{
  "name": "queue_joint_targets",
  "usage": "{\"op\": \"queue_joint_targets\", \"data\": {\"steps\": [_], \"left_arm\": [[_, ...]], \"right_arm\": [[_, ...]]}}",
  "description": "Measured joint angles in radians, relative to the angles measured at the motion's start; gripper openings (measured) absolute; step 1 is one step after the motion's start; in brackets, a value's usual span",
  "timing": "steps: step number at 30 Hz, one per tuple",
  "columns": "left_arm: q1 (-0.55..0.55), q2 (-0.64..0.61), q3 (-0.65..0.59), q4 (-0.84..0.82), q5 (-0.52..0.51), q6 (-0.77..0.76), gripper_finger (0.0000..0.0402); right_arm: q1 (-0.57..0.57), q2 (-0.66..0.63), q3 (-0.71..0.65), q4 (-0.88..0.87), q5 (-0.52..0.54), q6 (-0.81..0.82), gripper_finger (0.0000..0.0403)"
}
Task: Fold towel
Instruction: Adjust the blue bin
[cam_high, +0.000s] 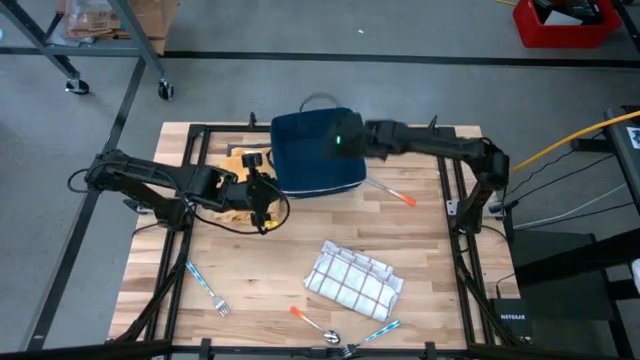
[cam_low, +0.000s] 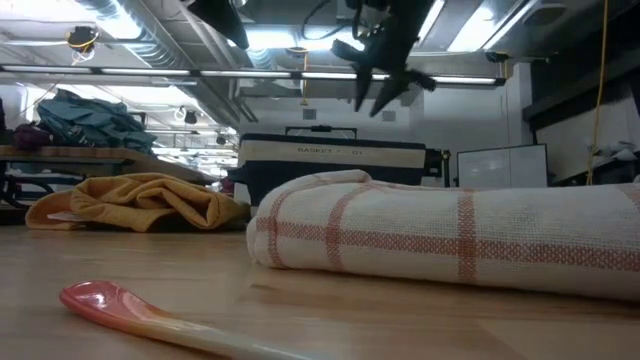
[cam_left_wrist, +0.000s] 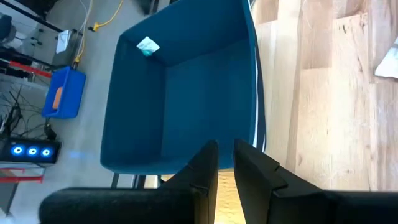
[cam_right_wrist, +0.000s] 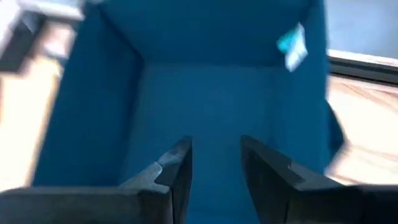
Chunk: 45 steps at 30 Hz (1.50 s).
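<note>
A white towel with red checks (cam_high: 352, 280) lies loosely folded on the table near its near edge, and it fills only the right middle part of the low view (cam_low: 450, 235). A yellow cloth (cam_high: 233, 212) lies bunched left of a blue basket (cam_high: 315, 150). My left gripper (cam_high: 264, 203) hovers over the yellow cloth beside the basket's left wall. Its fingers (cam_left_wrist: 226, 152) are open by a narrow gap and hold nothing. My right gripper (cam_high: 340, 140) is above the basket's inside (cam_right_wrist: 211, 81), open (cam_right_wrist: 216, 155) and also holding nothing. In the low view the right gripper (cam_low: 375, 100) points down.
A fork (cam_high: 205, 288) lies near the table's left near corner. A red-handled spoon (cam_high: 315, 322) and another utensil (cam_high: 385, 330) lie at the near edge. An orange-tipped stick (cam_high: 392, 193) lies right of the basket. Bare wood surrounds the checked towel.
</note>
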Motion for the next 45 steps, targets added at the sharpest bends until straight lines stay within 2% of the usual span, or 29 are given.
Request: {"op": "queue_joint_targets", "data": {"steps": [4,8,16,24,29,35,45], "left_arm": [[0.000,0.006,0.000,0.002,0.000,0.000,0.0043],[-0.006,0.007,0.000,0.003,0.000,-0.030,0.0043],[-0.018,0.008,0.000,0.008,0.001,-0.162,0.0043],[-0.018,0.008,0.000,0.008,0.001,-0.297,0.0043],[-0.018,0.009,0.000,0.013,0.001,-0.394,0.0043],[-0.018,0.009,0.000,0.015,0.000,-0.536,0.0043],[-0.018,0.009,0.000,0.024,0.001,-0.639,0.0043]], "right_arm": [[-0.109,0.000,0.000,0.132,-0.135,0.001,0.0138],[-0.178,0.000,0.000,0.173,-0.223,0.001,0.0138],[-0.238,0.017,-0.050,0.179,-0.227,0.002,0.0138],[-0.245,0.112,-0.072,0.172,-0.305,-0.037,0.0138],[-0.257,0.143,-0.072,0.163,-0.301,-0.081,0.0138],[-0.296,0.145,-0.072,0.122,-0.238,-0.084,0.0138],[-0.389,0.145,-0.072,-0.220,-0.213,-0.084,0.0138]]}}
